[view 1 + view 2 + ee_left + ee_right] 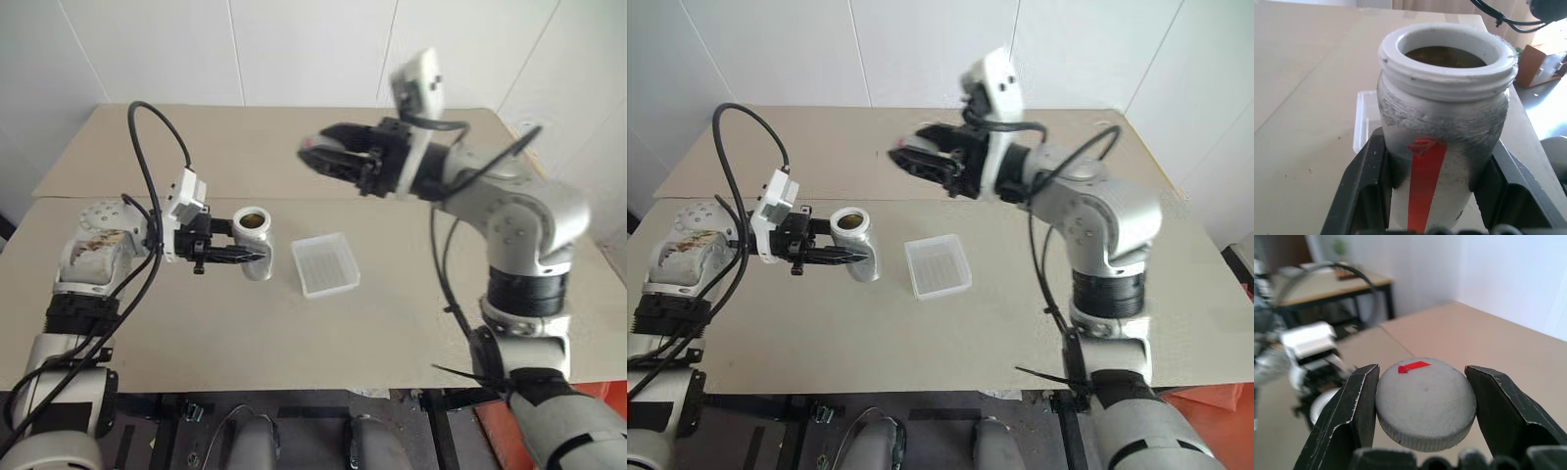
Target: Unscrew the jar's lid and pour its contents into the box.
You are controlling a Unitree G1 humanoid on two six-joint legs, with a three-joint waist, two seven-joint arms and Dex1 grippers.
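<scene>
From the head camera the whole layout reads at once: the left gripper [238, 255] clamps the jar [254, 241] upright above the tan table [411, 323], its mouth uncapped, with the box [325, 263] lying flat on the table just beside it toward the robot's right; the right gripper [318, 157] is raised higher and farther back, well apart from the jar. What sits between those right fingers is hard to make out from up there — the right wrist view settles it: the lid [1425, 404], pale grey with a ribbed edge, is pinched by its rim between the two black fingers [1352, 416], one on each side; a small red mark sits on its top face. The left wrist view gives what the head views cannot: the jar's white threaded neck, brown contents [1445, 56] low inside the mouth, a scuffed grey band under the neck, and a red stripe running down its wall; a corner of the box shows behind the jar. No lettering can be read on the jar or lid — only those red marks. Both grippers are pressed onto their loads: the left on the jar's body, the right on the lid.
</scene>
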